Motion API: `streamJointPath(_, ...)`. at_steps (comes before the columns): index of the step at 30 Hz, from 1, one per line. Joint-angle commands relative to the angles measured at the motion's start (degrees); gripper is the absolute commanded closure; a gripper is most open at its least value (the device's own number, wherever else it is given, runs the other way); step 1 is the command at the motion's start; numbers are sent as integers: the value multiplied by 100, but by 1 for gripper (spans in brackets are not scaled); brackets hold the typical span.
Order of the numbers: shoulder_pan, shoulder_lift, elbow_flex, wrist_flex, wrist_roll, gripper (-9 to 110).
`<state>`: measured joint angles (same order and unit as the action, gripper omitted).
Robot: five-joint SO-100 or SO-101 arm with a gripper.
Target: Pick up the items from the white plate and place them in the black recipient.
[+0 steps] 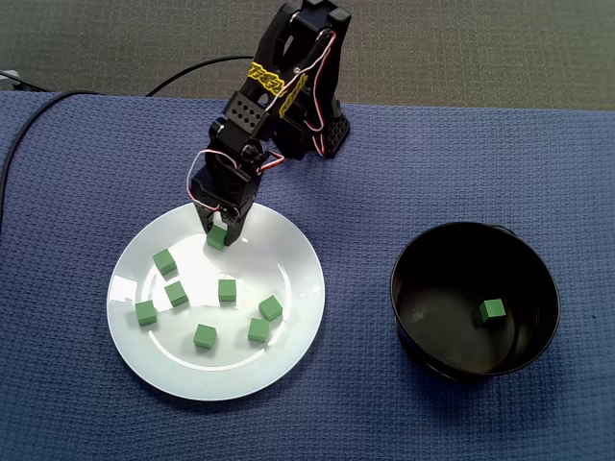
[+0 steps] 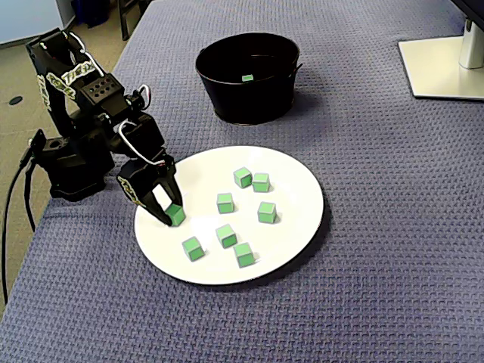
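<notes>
A white plate lies on a blue mat and holds several small green cubes, such as one near its middle. My black gripper is down at the plate's rim nearest the arm base. Its fingers are closed on either side of one green cube, which sits at plate level. The black bowl stands apart from the plate and has one green cube inside.
The arm base stands at the mat's edge beside the plate. A black cable runs off the mat near the base. A white monitor stand base sits at one far corner.
</notes>
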<state>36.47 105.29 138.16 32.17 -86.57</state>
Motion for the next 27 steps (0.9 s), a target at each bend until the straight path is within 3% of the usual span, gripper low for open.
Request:
streamJointPath(1,-299,721,-791,1002,1318,101)
streamJointPath(6,-1099,1644,-3489,3384,3990,101)
streamJointPath(12,-3542,483,-8007,5643,5845,102)
streamJointPath(18,-5634,-2092,-11206,6328,6249,100)
streamJointPath(27,-6293,-5511,-13500,7146,5959,100)
